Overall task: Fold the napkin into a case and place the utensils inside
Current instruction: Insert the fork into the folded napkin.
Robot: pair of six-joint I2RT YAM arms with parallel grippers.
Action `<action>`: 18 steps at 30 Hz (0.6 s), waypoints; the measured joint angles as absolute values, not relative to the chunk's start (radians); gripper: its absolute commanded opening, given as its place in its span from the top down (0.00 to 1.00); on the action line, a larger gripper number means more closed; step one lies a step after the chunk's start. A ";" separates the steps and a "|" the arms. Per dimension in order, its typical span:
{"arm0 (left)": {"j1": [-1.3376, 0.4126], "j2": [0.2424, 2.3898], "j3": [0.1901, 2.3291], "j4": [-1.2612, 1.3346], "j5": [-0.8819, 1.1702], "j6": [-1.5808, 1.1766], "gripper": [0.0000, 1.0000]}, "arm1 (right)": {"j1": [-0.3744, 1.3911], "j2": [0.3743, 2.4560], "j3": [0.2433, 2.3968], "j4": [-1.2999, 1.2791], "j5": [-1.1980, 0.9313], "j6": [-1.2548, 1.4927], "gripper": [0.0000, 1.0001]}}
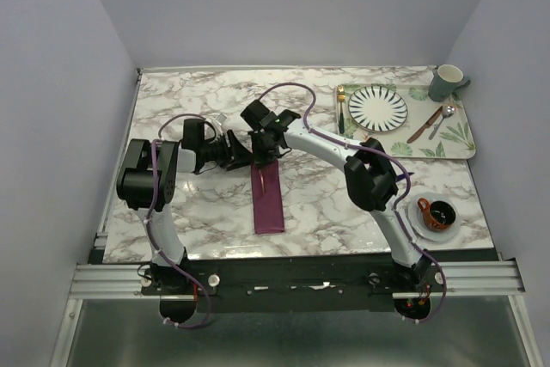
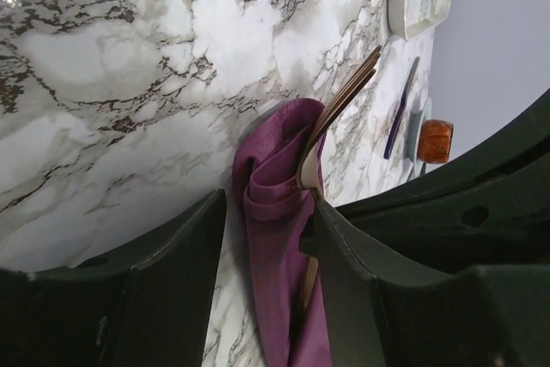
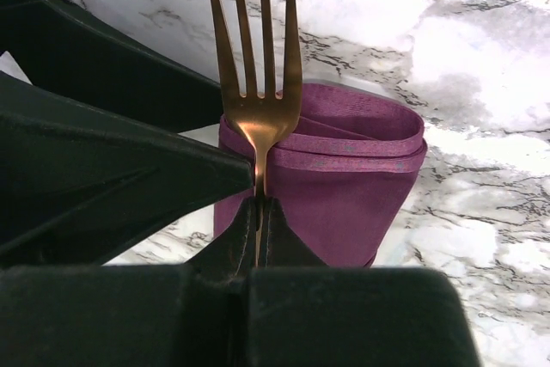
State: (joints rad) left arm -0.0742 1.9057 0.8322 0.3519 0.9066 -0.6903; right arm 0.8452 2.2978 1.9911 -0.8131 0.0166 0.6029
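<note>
White marble-patterned counter [image 1: 344,204], grey walls. One narrow plum-purple cloth case [image 1: 268,199] lies at centre, with one slim copper fork [image 3: 256,66] at its far mouth. Both arms bend inward there. The right end effector [image 3: 259,212] clamps the fork's neck, and the left end effector [image 2: 268,208] straddles the mouth, jaws partly apart.
</note>
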 measured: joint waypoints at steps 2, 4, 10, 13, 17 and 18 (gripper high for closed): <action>-0.081 1.917 0.831 0.376 0.910 -0.710 0.46 | 0.845 2.298 1.990 -0.814 0.017 0.603 0.99; -0.082 1.926 0.830 0.392 0.910 -0.724 0.51 | 0.844 2.298 1.990 -0.814 0.016 0.603 0.99; -0.085 1.956 0.830 0.424 0.909 -0.756 0.63 | 0.845 2.298 1.990 -0.813 0.013 0.604 0.99; -0.086 1.970 0.825 0.454 0.908 -0.790 0.75 | 0.845 2.298 1.990 -0.814 0.013 0.604 0.99; -0.086 1.990 0.809 0.510 0.907 -0.837 0.81 | 0.845 2.298 1.990 -0.814 0.012 0.606 0.99; -0.086 1.994 0.802 0.531 0.905 -0.861 0.83 | 0.845 2.298 1.990 -0.814 0.012 0.607 0.99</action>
State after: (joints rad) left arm -0.0864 1.9942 0.8024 0.5308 0.9054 -0.8612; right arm 0.8452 2.2978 1.9900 -0.8143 0.0124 0.6075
